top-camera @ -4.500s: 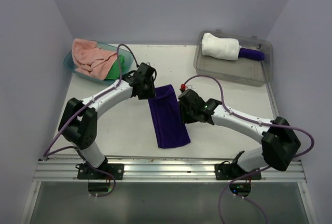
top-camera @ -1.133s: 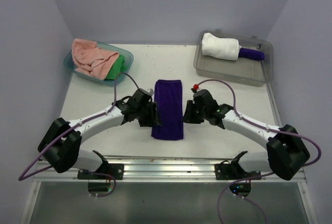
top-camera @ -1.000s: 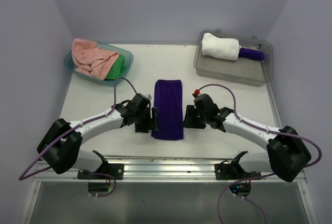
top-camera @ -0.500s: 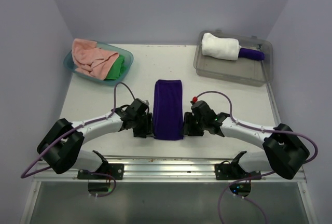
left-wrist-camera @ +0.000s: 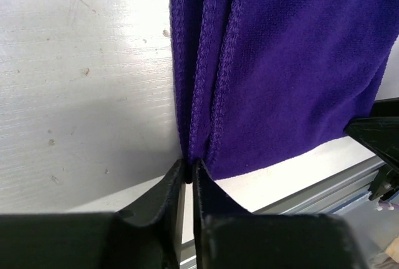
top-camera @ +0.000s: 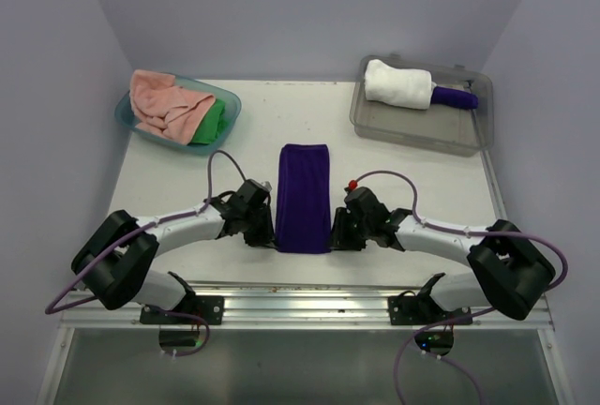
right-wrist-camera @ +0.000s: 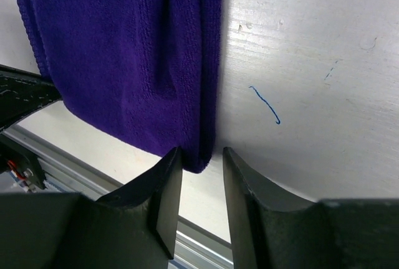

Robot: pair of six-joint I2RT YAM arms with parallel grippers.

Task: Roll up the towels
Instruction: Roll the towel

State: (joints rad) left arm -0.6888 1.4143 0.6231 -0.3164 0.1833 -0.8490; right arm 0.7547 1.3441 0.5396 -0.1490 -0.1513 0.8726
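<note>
A dark purple towel (top-camera: pixel 303 197), folded into a long strip, lies flat in the middle of the table. My left gripper (top-camera: pixel 273 233) sits at its near left corner; the left wrist view shows the jaws pinched together on the towel's stitched edge (left-wrist-camera: pixel 187 151). My right gripper (top-camera: pixel 335 234) is at the near right corner. Its fingers (right-wrist-camera: pixel 163 185) stand apart astride that corner (right-wrist-camera: pixel 201 157), the left one against the cloth. Pink (top-camera: pixel 167 105) and green (top-camera: pixel 212 124) towels lie in the tub. A rolled white towel (top-camera: pixel 398 84) and a purple roll (top-camera: pixel 455 97) rest in the tray.
The teal tub (top-camera: pixel 129 122) stands at the back left and the clear grey tray (top-camera: pixel 422 135) at the back right. The table's metal front rail (top-camera: pixel 300 304) runs just in front of the towel's near end. A blue pen mark (right-wrist-camera: pixel 265 104) is on the tabletop.
Both grippers have slid along the towel's sides to its near corners. The left jaws have closed on the left corner and the right jaws have narrowed around the right one.
</note>
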